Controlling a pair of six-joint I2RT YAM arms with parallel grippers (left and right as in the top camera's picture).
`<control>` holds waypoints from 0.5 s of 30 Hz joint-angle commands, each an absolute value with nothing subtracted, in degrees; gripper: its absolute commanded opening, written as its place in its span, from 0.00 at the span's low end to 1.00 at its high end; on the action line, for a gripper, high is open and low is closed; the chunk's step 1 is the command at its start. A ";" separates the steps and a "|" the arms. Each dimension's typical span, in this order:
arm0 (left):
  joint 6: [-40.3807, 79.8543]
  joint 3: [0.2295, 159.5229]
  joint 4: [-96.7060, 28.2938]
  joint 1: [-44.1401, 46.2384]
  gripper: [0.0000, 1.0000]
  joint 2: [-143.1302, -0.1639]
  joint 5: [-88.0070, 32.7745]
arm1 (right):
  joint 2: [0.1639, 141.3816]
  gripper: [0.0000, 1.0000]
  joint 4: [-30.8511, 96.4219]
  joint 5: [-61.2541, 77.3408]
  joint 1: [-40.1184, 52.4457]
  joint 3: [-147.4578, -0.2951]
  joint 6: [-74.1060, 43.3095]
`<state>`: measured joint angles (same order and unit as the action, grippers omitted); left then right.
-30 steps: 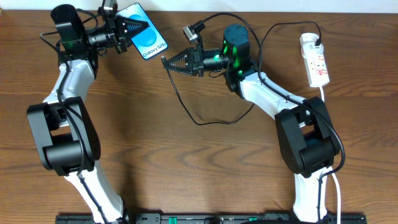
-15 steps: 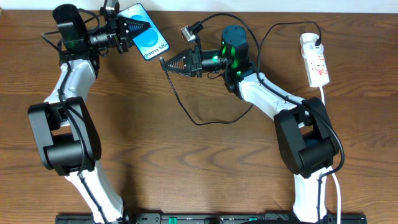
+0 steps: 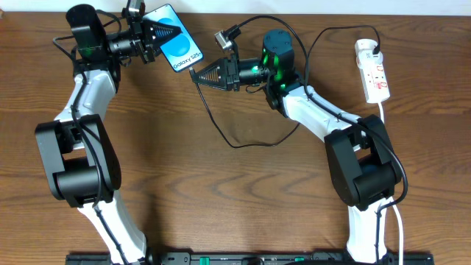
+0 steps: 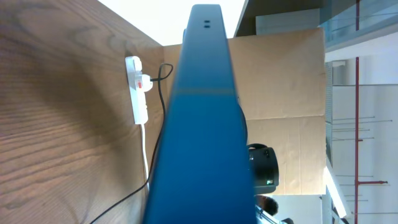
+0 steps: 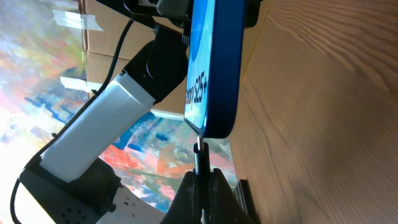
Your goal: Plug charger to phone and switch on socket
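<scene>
We see left gripper (image 3: 168, 32) clamped on phone (image 3: 179, 48), held on edge above bench (image 3: 221, 206). Right gripper (image 3: 197, 76), closed on charger (image 3: 235, 146) connector tip, sits just beside phone's text-marked short edge; whether tip is seated, we cannot tell. Cable loops away from phone to socket (image 3: 373, 71), well right of phone.

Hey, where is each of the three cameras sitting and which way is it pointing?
Overhead: above the table, looking straight down; left arm, right arm, phone, socket.
Left wrist: behind the held phone's edge, facing the socket; own fingers hidden.
Right wrist: looking along the right gripper and charger tip at the phone.
Shared: all three show the phone.
</scene>
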<state>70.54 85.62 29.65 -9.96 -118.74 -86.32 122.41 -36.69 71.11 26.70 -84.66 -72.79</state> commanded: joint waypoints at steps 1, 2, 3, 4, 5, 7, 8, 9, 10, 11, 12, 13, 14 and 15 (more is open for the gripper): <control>70.63 87.44 30.15 -9.93 0.07 -116.79 -87.88 | 122.58 0.01 -36.60 71.44 27.24 -84.79 -71.68; 70.63 87.44 30.15 -9.91 0.07 -116.79 -87.88 | 122.58 0.01 -36.60 71.33 27.24 -84.79 -71.66; 70.63 87.44 30.15 -9.91 0.07 -116.79 -87.88 | 122.58 0.01 -36.60 71.29 27.20 -84.79 -71.66; 70.63 87.44 30.15 -9.91 0.08 -116.79 -87.88 | 122.58 0.01 -36.60 71.24 27.20 -84.79 -71.66; 70.63 87.44 30.15 -9.91 0.07 -116.79 -87.88 | 122.58 0.01 -36.60 71.13 27.20 -84.79 -71.66; 70.63 87.44 30.15 -9.91 0.07 -116.79 -87.90 | 122.58 0.01 -36.60 71.05 27.20 -84.79 -71.61; 70.63 87.44 30.15 -9.91 0.07 -116.79 -87.92 | 122.58 0.01 -36.60 71.07 27.20 -84.79 -71.48; 70.63 87.44 30.15 -9.91 0.07 -116.79 -87.99 | 122.58 0.01 -36.60 71.05 27.20 -84.79 -71.50; 70.63 87.44 30.15 -9.91 0.07 -116.79 -88.07 | 122.58 0.01 -36.60 71.02 27.18 -84.79 -71.50; 70.63 87.44 30.15 -9.91 0.07 -116.79 -88.12 | 122.58 0.01 -36.60 70.96 27.07 -84.79 -71.50; 70.63 87.44 30.15 -9.91 0.07 -116.79 -88.12 | 122.58 0.01 -36.60 70.94 27.03 -84.79 -71.50; 70.63 87.44 30.15 -9.91 0.08 -116.79 -88.12 | 122.58 0.01 -36.60 70.87 26.98 -84.79 -71.48; 70.63 87.44 30.15 -9.91 0.07 -116.79 -88.12 | 122.58 0.01 -36.60 70.85 26.98 -84.79 -71.48; 70.63 87.44 30.15 -9.91 0.07 -116.79 -88.12 | 122.58 0.01 -36.62 70.85 26.98 -84.79 -71.48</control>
